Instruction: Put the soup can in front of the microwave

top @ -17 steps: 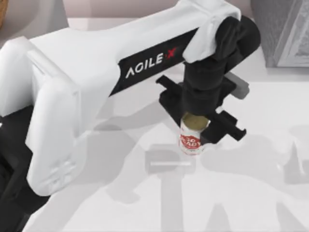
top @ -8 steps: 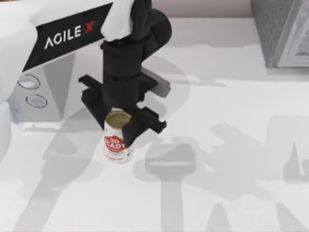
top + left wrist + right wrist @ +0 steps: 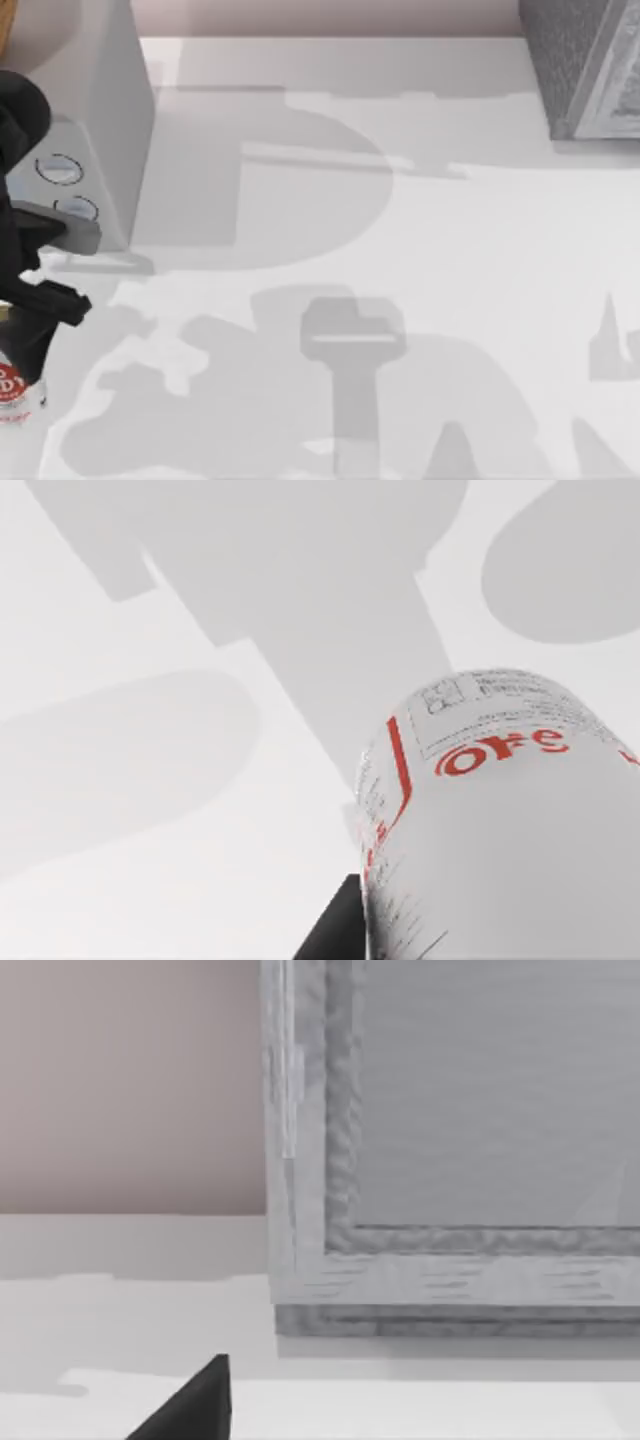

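Note:
The soup can (image 3: 8, 388), white label with a red emblem, sits at the top view's far left edge, partly cut off. It lies nearer the table's front than the dialled face of the pale grey microwave (image 3: 100, 130). My left gripper (image 3: 22, 335) comes down over the can and is shut on it. In the left wrist view the can (image 3: 500, 820) looms close, with one black finger (image 3: 335, 930) against its side. I cannot tell whether the can touches the table. A dark fingertip (image 3: 190, 1405) of the right gripper shows in the right wrist view.
A darker speckled grey box (image 3: 585, 65) with a light panel stands at the back right, and appears close up as the speckled box (image 3: 450, 1140) in the right wrist view. Arm shadows lie across the white table (image 3: 400, 230).
My left arm has swept from the table's middle to the far left, carrying the soup can with it. The microwave, hidden behind the arm before, now shows.

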